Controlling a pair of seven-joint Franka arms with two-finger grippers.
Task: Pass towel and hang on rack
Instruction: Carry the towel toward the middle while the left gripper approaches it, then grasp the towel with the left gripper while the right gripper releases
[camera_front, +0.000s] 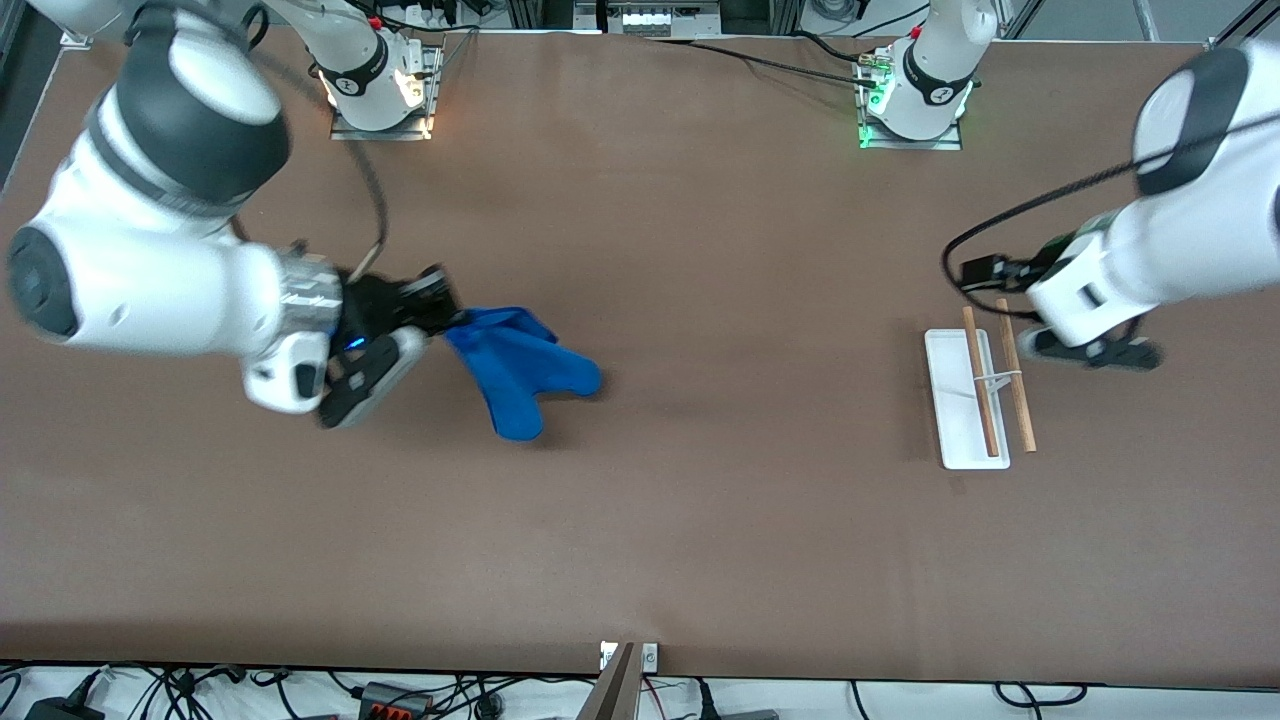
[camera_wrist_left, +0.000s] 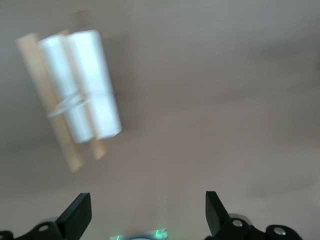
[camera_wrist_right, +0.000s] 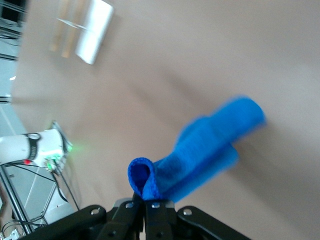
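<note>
A blue towel (camera_front: 520, 370) hangs in the air toward the right arm's end of the table. My right gripper (camera_front: 450, 320) is shut on one folded edge of it; the rest trails out from the jaws. The right wrist view shows the pinched fold at the shut jaws (camera_wrist_right: 145, 200) and the towel (camera_wrist_right: 200, 150) stretching away. The rack (camera_front: 985, 385), a white base with two wooden rods, stands toward the left arm's end. My left gripper (camera_front: 1095, 350) is open and empty, high above the table. In the left wrist view the rack (camera_wrist_left: 80, 95) sits off to one side of the spread jaws (camera_wrist_left: 148, 215).
The brown table (camera_front: 700, 480) runs between the towel and the rack. The arm bases (camera_front: 915, 90) stand along the table edge farthest from the front camera. The rack also shows small in the right wrist view (camera_wrist_right: 85, 30).
</note>
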